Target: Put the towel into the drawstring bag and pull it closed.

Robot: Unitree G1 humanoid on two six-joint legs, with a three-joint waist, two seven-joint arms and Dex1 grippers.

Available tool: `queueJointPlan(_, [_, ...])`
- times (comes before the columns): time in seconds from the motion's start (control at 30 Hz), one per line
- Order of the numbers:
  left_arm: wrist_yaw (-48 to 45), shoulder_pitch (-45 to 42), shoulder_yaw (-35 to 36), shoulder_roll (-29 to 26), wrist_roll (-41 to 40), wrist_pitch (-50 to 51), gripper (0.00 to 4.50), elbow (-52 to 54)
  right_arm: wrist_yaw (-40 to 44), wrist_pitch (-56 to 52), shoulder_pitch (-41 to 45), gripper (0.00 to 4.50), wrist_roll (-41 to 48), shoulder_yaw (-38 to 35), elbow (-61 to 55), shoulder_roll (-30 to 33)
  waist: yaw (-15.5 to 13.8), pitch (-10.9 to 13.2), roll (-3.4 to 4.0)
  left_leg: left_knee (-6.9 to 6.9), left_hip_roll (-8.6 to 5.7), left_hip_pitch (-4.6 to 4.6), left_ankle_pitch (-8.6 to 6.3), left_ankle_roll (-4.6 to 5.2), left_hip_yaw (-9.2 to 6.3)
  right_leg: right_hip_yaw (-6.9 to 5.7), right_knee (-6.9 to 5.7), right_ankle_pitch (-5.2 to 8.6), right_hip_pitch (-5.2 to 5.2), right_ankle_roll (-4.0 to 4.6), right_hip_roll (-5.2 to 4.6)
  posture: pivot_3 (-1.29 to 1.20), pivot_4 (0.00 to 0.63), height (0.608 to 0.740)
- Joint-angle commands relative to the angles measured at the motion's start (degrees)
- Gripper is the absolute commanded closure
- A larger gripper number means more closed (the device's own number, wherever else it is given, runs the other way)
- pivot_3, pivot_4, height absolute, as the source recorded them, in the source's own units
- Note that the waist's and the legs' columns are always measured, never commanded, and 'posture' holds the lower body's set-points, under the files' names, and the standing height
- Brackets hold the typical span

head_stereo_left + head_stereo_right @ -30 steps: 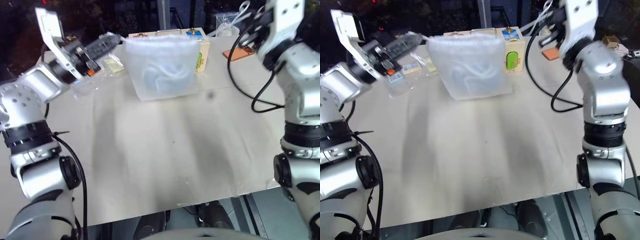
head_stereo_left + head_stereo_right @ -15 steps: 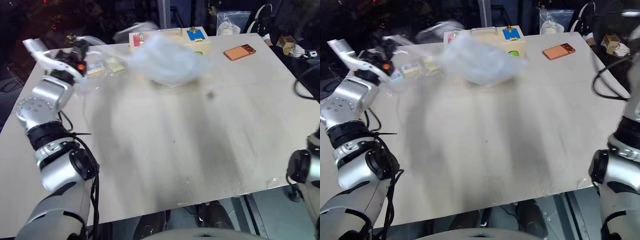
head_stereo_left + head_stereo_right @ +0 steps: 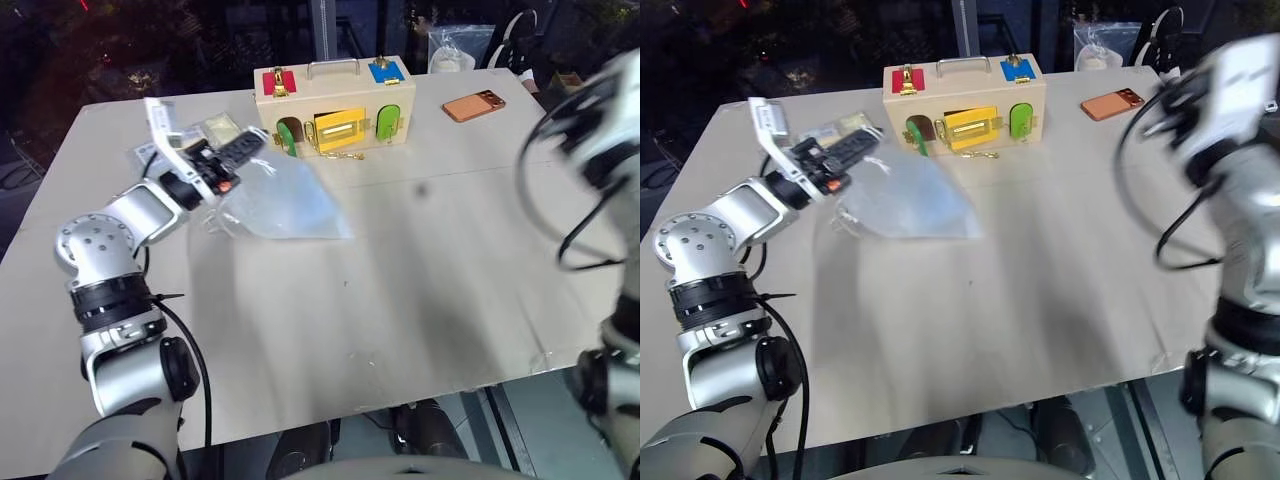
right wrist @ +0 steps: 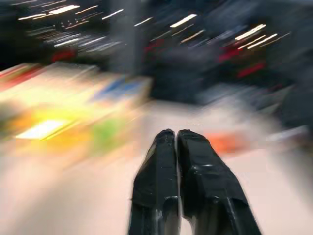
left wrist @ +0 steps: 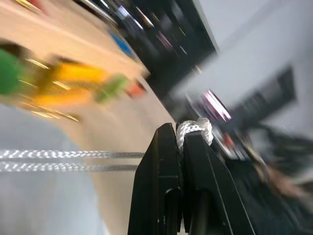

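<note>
Hanging by its cord above the pale table [image 3: 400, 300], the drawstring bag [image 3: 283, 198] spreads as a sheer, roughly triangular sheet just in front of the wooden latch box [image 3: 333, 104], its near edge pointing toward the table's middle. A light-blue shape, the towel, can be made out through the mesh, toward the bag's right part. At the bag's left corner the left gripper [image 3: 243, 148] points across toward the box; in the left wrist view its two black fingers [image 5: 164, 161] are pressed together on a knot of white cord [image 5: 195, 130], and two strands of that cord run taut away from the fingers over the bag's fabric. Some clear plastic packets [image 3: 205, 128] lie just behind the left gripper, near the table's far left edge. The box carries a red latch, a yellow central panel, green doors and a blue piece on top, with a metal handle above. An orange phone [image 3: 473, 104] rests well apart to the right of the box, near the far edge. On the right side the right arm is raised above the table, well apart from the bag; in the right wrist view the right gripper [image 4: 176, 134] has its fingertips together with nothing between them.
</note>
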State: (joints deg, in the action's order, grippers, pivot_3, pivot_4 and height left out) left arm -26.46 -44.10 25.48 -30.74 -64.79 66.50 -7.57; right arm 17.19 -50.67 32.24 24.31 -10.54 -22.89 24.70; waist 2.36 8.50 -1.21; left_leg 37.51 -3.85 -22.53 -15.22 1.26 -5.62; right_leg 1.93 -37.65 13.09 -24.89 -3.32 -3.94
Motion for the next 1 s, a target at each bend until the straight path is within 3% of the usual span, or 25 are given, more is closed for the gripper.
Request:
queueJointPlan(0.03, [-1.85,-6.49,0.04,-1.70,-5.21,3.19,4.50,2.56,2.24,-0.22,-2.71,2.49,2.44,4.92,-5.78,-1.40,-0.33,0.00,0.00,0.04,-0.02,-0.02,0.00,0.00,-0.02,-0.04,0.01,0.00,0.00,0.00,0.00,0.00,0.150,0.740])
queueJointPlan(0.13, [-1.41,-15.01,-0.06,-2.16,-6.62,4.60,4.50,-2.23,1.67,0.13,-5.69,1.16,2.98,8.06,-8.19,-3.71,-0.54,0.00,-0.02,0.12,-0.07,-0.03,0.00,0.00,-0.06,-0.32,0.05,0.00,0.04,0.00,-0.01,0.00,0.150,0.740])
queueJointPlan(0.3, [-3.33,-23.53,-2.45,-2.15,-4.42,4.78,4.50,-7.80,1.64,-6.86,-7.29,1.16,13.70,4.71,-13.43,-7.45,-0.39,-0.01,0.00,0.16,-0.09,0.09,0.00,0.00,-0.10,-0.36,0.02,0.00,0.16,0.00,0.01,0.00,0.150,0.740])
queueJointPlan(0.43, [-6.00,-25.38,-4.69,-1.29,-2.17,4.09,4.50,-10.22,-1.97,-12.98,-9.71,1.16,24.27,1.01,-15.90,-11.70,-0.04,-0.01,0.01,0.10,-0.05,0.10,0.00,-0.01,-0.15,-0.36,0.00,0.00,0.13,0.00,0.07,0.00,0.150,0.740])
queueJointPlan(0.73, [-6.43,-25.76,-4.44,0.14,-2.22,5.07,4.50,-9.98,-5.75,-11.36,-10.21,1.16,21.18,7.00,-10.85,-14.25,0.01,-0.01,0.01,0.12,-0.06,0.10,0.00,-0.01,-0.13,-0.34,-0.01,0.00,0.12,0.00,0.06,0.00,0.150,0.740])
queueJointPlan(0.8, [-6.15,-25.48,-4.22,0.03,-2.37,5.36,4.50,-9.49,-3.99,-10.68,-11.44,1.68,21.21,8.35,-10.57,-13.43,-0.03,-0.01,0.01,0.12,-0.06,0.11,0.00,-0.01,-0.12,-0.34,-0.02,0.00,0.12,0.00,0.07,0.00,0.150,0.740])
queueJointPlan(1.0, [-5.61,-24.57,-3.78,-0.99,-1.41,5.30,4.50,-9.07,1.70,-8.78,-16.84,4.26,24.24,9.75,-14.88,-9.25,-0.18,0.00,0.01,0.12,-0.08,0.06,0.00,0.00,-0.13,-0.37,0.03,0.00,0.13,-0.01,0.21,0.00,0.150,0.740])
